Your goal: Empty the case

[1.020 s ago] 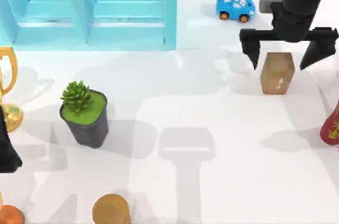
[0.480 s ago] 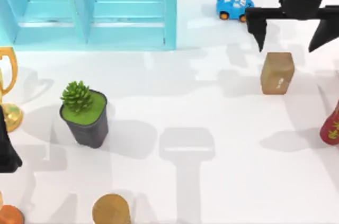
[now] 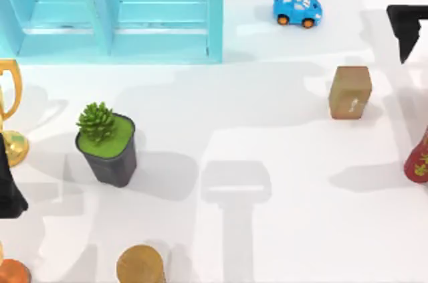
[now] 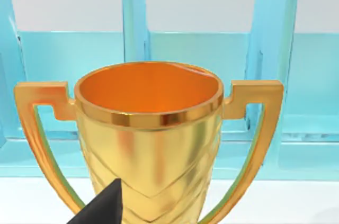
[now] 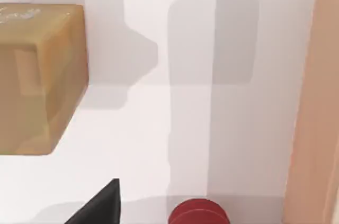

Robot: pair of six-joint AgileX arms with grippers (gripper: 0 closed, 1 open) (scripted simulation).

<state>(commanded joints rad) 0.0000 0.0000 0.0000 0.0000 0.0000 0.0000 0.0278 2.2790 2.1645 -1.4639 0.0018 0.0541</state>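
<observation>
The turquoise case stands at the table's back left, and the parts of its two compartments that show are bare. In the left wrist view the case rises behind a gold trophy. One black finger of my right gripper shows at the right edge, back and to the right of a tan block and apart from it; the other finger is out of frame, so the jaws stand wide open. My left arm is parked at the left edge beside the trophy.
A blue toy car sits at the back, right of the case. A potted plant stands left of centre. A red bottle is at the right edge, and a brown cylinder and an orange object are along the front edge.
My right gripper has drawn away from over the tan block toward the back right, open throughout. The block stays on the table. The left arm has not moved.
</observation>
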